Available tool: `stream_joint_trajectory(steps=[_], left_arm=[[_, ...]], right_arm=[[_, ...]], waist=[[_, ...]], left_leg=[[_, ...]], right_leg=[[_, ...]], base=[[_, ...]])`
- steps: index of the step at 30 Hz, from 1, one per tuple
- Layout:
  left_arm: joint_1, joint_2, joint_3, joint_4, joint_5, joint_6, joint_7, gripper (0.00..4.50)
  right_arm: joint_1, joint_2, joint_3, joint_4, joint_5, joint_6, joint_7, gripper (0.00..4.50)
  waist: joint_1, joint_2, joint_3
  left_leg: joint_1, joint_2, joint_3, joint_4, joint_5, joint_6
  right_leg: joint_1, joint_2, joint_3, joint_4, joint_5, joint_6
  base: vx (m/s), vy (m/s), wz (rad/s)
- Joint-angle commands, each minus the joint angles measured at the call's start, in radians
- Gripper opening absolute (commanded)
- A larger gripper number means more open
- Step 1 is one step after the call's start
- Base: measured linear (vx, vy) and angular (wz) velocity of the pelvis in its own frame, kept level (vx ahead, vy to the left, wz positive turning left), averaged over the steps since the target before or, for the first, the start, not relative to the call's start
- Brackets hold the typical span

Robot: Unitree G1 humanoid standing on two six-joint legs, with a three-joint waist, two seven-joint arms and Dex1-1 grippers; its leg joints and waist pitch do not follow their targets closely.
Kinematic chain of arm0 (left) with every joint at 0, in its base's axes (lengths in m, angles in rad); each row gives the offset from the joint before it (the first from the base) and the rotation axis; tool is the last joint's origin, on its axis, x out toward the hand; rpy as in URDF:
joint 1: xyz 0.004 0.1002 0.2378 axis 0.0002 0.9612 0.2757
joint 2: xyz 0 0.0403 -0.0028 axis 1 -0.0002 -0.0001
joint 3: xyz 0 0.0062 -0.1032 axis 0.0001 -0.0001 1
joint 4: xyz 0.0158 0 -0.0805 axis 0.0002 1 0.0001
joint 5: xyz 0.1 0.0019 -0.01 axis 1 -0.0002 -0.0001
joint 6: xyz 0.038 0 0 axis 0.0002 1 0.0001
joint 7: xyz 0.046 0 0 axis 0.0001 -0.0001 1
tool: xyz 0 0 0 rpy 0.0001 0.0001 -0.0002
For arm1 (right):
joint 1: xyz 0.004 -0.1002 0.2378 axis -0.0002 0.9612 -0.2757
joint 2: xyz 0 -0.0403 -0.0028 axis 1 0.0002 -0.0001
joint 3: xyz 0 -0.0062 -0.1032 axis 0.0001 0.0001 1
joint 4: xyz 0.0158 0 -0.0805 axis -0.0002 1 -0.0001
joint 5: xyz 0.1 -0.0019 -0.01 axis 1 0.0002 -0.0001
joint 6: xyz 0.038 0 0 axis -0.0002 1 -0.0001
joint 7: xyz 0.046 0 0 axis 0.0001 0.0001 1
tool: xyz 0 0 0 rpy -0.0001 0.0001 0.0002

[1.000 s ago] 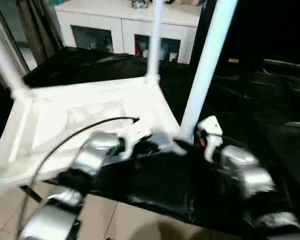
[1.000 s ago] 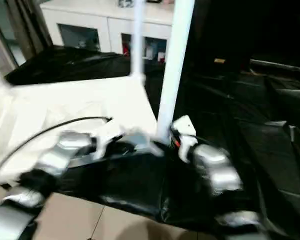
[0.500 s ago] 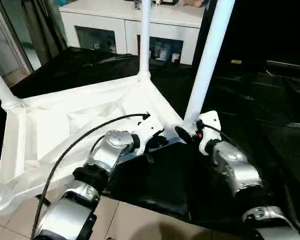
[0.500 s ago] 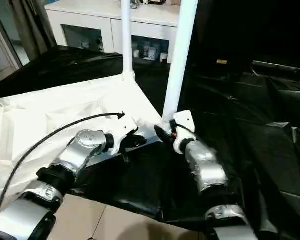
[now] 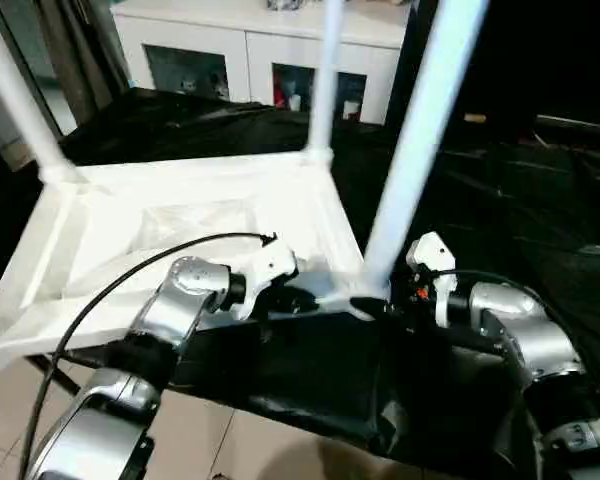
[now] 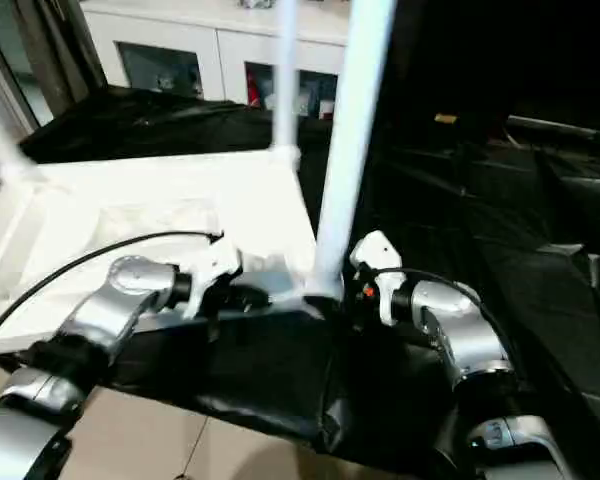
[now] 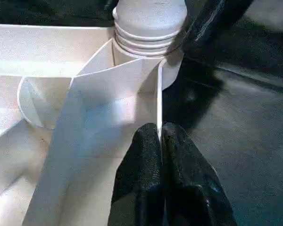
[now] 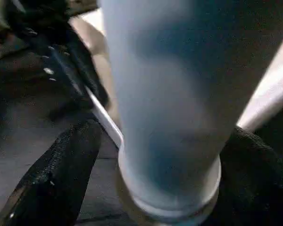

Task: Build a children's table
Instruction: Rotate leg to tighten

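Left gripper (image 7: 161, 141), pinched shut on a thin rib of the upturned tabletop (image 5: 180, 225), steadies the near corner. Right gripper (image 8: 155, 155) stands spread around the base of the nearest leg (image 5: 420, 140), its fingers (image 8: 61, 160) apart from the cylinder on either side, not clamping it. Tabletop lies underside up on the black-covered bench (image 5: 500, 210); two further legs (image 5: 325, 80) stand upright in other corner sockets. Step judged: seating the near leg. Next move likely calls for confirming that the leg is fully home. White cabinet (image 5: 250, 60) behind.
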Motion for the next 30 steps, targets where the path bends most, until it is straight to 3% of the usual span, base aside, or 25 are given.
stream_joint_trajectory(steps=[1, 4, 8, 9, 14, 21, 25, 26, 27, 30], left_arm=[[0.022, -0.003, 0.001, -0.022, -0.050, 0.008, -0.035, 0.00], [0.043, 0.010, 0.002, -0.052, -0.063, 0.022, -0.058, 0.00], [0.053, 0.011, 0.002, -0.060, -0.065, 0.028, -0.066, 0.00], [0.053, 0.011, 0.002, -0.060, -0.065, 0.028, -0.066, 0.00], [0.060, 0.012, 0.004, -0.069, -0.061, 0.033, -0.061, 0.00], [0.056, 0.008, 0.006, -0.072, -0.060, 0.045, -0.049, 0.00], [0.029, -0.030, 0.007, -0.017, -0.013, 0.053, 0.069, 0.00], [0.016, -0.049, 0.010, 0.008, 0.003, 0.052, 0.125, 0.00], [0.001, -0.070, 0.012, 0.034, 0.021, 0.055, 0.186, 0.00], [-0.039, -0.132, 0.022, 0.096, 0.051, 0.072, 0.340, 0.00]], right_arm=[[0.011, -0.021, 0.004, -0.022, 0.014, 0.013, 0.039, 3.91], [0.016, -0.038, 0.014, -0.029, 0.020, 0.028, 0.079, 3.76], [0.021, -0.043, 0.031, -0.033, 0.013, 0.036, 0.102, 3.47], [0.021, -0.043, 0.031, -0.033, 0.013, 0.036, 0.102, 3.22], [0.018, -0.046, 0.043, -0.020, -0.003, 0.026, 0.101, 2.81], [0.019, -0.030, 0.033, -0.020, 0.008, 0.030, 0.095, 2.59], [0.011, 0.034, 0.028, 0.050, -0.039, 0.029, -0.062, 2.56], [0.003, 0.059, 0.023, 0.084, -0.071, 0.021, -0.156, 2.56], [-0.005, 0.090, 0.013, 0.117, -0.097, 0.021, -0.260, 2.56], [-0.028, 0.186, -0.028, 0.176, -0.116, 0.035, -0.491, 2.56]], waist=[[0.003, -0.012, -0.067], [0.003, -0.014, -0.062], [0.002, -0.019, -0.062], [0.003, -0.018, -0.062], [0.002, -0.017, -0.064], [0.002, -0.018, -0.065], [-0.004, -0.018, -0.060], [-0.007, -0.019, -0.059], [-0.014, -0.017, -0.055], [-0.026, -0.018, -0.054]], left_leg=[[0.009, 0.027, 0.000, -0.054, -0.169, 0.096], [0.009, 0.027, -0.002, -0.058, -0.199, 0.070], [0.008, 0.025, -0.002, -0.058, -0.198, 0.063], [0.010, 0.025, -0.002, -0.058, -0.196, 0.061], [0.009, 0.025, -0.003, -0.057, -0.180, 0.064], [0.009, 0.024, -0.002, -0.056, -0.176, 0.068], [0.010, 0.022, -0.002, -0.058, -0.199, 0.055], [0.010, 0.020, -0.005, -0.061, -0.215, 0.042], [0.013, 0.020, -0.007, -0.064, -0.240, 0.025], [0.020, 0.016, -0.011, -0.067, -0.291, -0.005]], right_leg=[[0.055, -0.058, 0.038, -0.056, -0.104, -0.258], [0.055, -0.062, 0.039, -0.065, -0.205, -0.234], [0.053, -0.062, 0.040, -0.070, -0.243, -0.212], [0.052, -0.061, 0.040, -0.070, -0.247, -0.209], [0.053, -0.061, 0.039, -0.066, -0.226, -0.210], [0.053, -0.060, 0.039, -0.066, -0.220, -0.213], [0.049, -0.060, 0.039, -0.074, -0.265, -0.204], [0.051, -0.062, 0.037, -0.078, -0.314, -0.188], [0.044, -0.061, 0.037, -0.084, -0.369, -0.172], [0.043, -0.063, 0.036, -0.096, -0.470, -0.134]], base=[[0.000, 0.000, 0.00], [0.000, 0.000, 0.00], [0.000, 0.000, 0.00], [0.000, 0.000, 0.00], [0.000, 0.000, 0.00], [0.000, 0.000, 0.00], [0.000, 0.000, 0.00], [0.000, 0.000, 0.00], [0.000, 0.000, 0.00], [0.000, 0.000, 0.00]])
